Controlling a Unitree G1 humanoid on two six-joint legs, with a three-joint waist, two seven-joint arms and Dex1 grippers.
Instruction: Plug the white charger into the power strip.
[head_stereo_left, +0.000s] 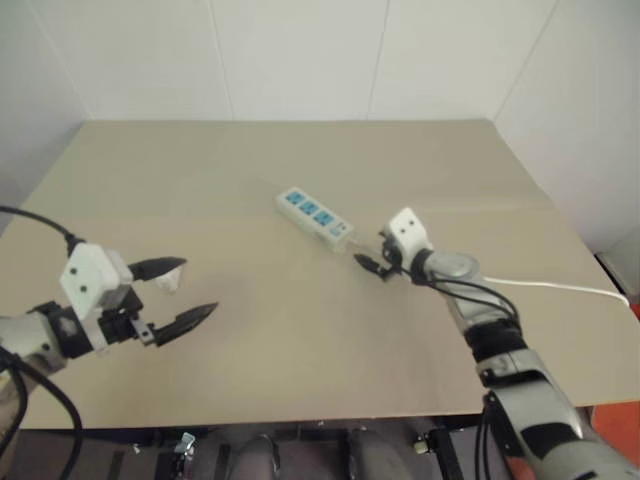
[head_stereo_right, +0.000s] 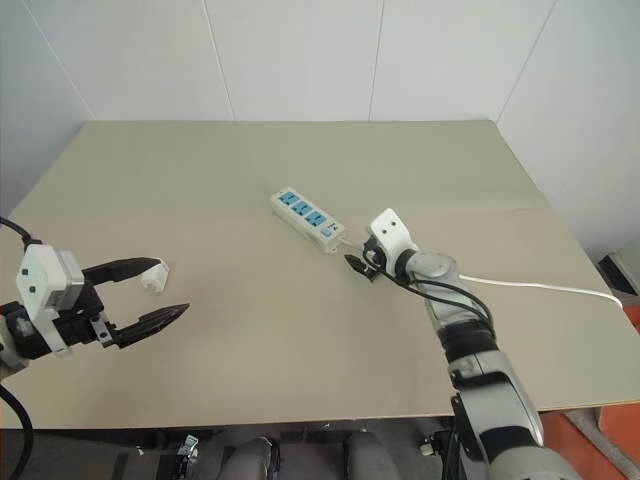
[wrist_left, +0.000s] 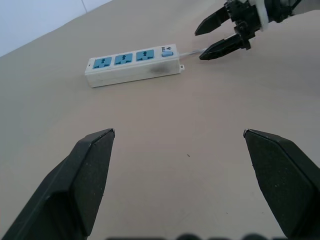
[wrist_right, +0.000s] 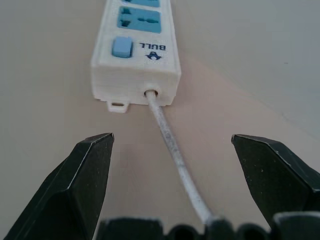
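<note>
Near the table's middle lies the power strip (head_stereo_right: 309, 219), its long axis running diagonally, sockets facing up, switch end and cable (wrist_right: 172, 150) toward your right gripper (head_stereo_right: 357, 267). That gripper sits just beside the switch end, fingers spread, empty, straddling the cable. The white charger (head_stereo_right: 152, 278) rests well apart, by your left gripper (head_stereo_right: 150, 290), also spread wide and empty, the nearer one to it.

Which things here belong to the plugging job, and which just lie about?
Job:
- small white boxy charger, by the open left pincer
- long white power strip with blue sockets, open right pincer at its switch end

Lying about:
- beige table only
</note>
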